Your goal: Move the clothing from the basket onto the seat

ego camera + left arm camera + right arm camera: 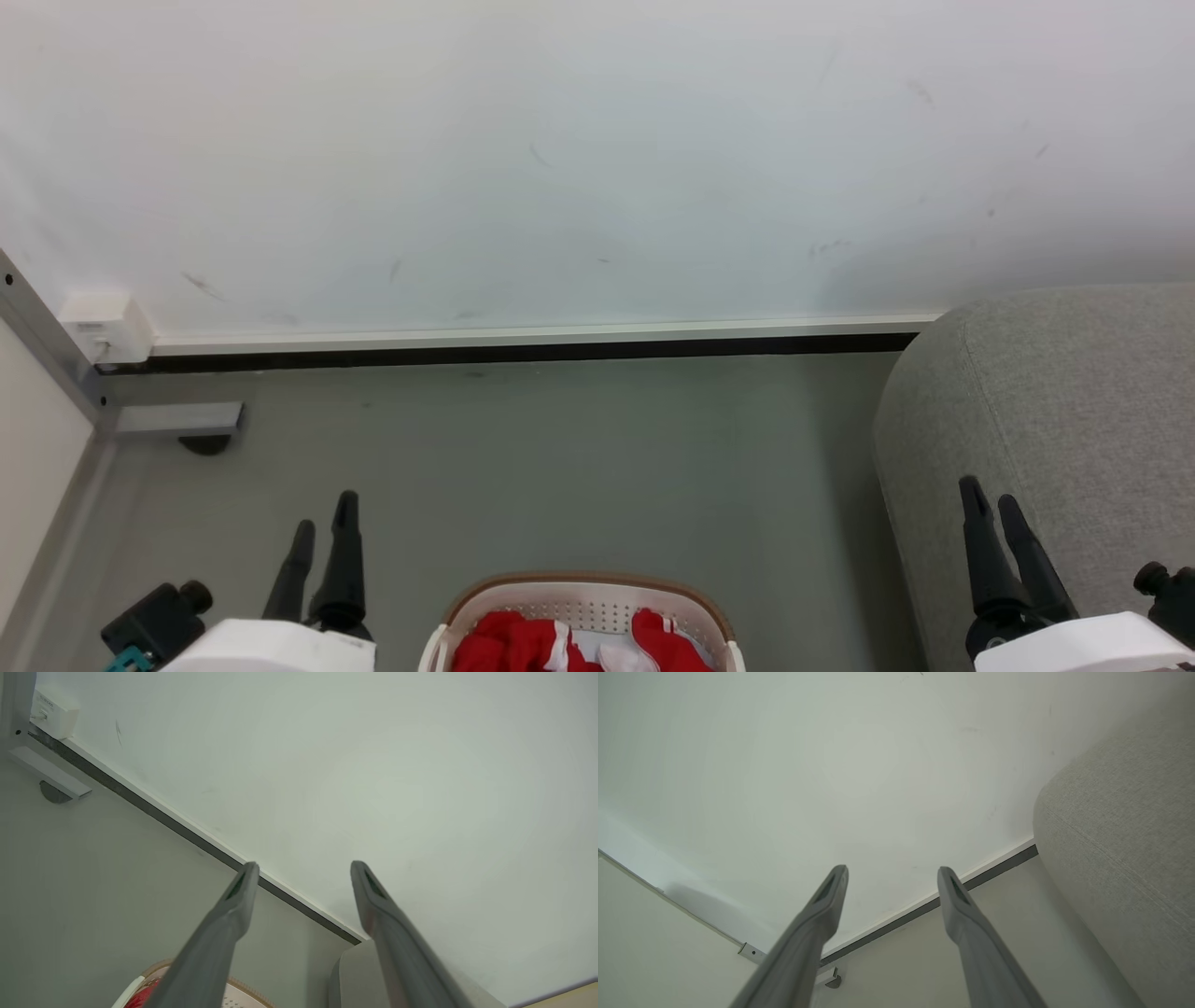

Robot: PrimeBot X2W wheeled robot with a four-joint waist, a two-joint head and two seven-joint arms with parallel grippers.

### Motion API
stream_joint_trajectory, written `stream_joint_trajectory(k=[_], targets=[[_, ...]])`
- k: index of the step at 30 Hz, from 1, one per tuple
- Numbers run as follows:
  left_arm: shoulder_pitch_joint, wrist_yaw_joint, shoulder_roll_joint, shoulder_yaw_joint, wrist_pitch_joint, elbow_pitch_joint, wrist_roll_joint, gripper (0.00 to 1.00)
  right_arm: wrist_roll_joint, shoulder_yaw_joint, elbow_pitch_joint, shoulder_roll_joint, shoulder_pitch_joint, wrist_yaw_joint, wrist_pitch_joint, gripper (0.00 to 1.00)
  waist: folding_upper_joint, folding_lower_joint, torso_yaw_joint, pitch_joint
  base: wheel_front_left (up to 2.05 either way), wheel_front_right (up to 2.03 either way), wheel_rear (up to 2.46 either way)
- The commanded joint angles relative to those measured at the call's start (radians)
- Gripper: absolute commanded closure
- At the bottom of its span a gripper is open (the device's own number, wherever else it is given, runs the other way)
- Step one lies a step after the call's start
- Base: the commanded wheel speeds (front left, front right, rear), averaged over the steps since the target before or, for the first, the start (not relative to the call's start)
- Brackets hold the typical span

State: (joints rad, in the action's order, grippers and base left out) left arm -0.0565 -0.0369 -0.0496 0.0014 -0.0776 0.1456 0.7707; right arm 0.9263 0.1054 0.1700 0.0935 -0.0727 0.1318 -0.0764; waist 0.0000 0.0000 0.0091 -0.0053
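Not started yet, looks like: red garment (523, 639) sits in the laundry basket (583, 586), grey seat (1074, 420) to its right. Left gripper (323, 513) and right gripper (990, 495) flank the basket, fingers apart, empty. Next up: reach in, pinch fabric.

The basket (597, 609) gets chopped by the bottom edge of the head view, so only its far rim and a strip of clothing (509, 642) make it in. The seat (1074, 401) runs off the right and bottom edges, and the print on the little wall box (105, 327) is way too small to read.
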Motion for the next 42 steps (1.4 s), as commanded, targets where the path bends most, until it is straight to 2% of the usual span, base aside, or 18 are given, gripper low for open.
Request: stream_joint_trajectory(k=[1, 22, 42], targets=[[-0.004, 0.004, -0.012, -0.002, -0.008, -0.01, -0.032, 0.0, -0.029, 0.006, -0.007, 0.009, -0.015, -0.001, -0.009, 0.0, 0.0, 0.0, 0.0, 0.0, 0.0, 0.0, 0.0], [0.0, 0.053, -0.035, -0.058, -0.069, -0.013, -0.275, 0.0, -0.298, 0.036, 0.032, -0.008, -0.015, -0.001, -0.07, 0.0, 0.0, 0.0, 0.008, -0.004, 0.0, 0.0, 0.0], [0.007, 0.08, -0.039, -0.09, -0.119, -0.033, -0.461, 0.0, -0.467, 0.07, 0.017, -0.008, -0.017, -0.001, -0.121, 0.0, 0.0, 0.0, 0.01, -0.003, 0.0, 0.0, 0.0]])
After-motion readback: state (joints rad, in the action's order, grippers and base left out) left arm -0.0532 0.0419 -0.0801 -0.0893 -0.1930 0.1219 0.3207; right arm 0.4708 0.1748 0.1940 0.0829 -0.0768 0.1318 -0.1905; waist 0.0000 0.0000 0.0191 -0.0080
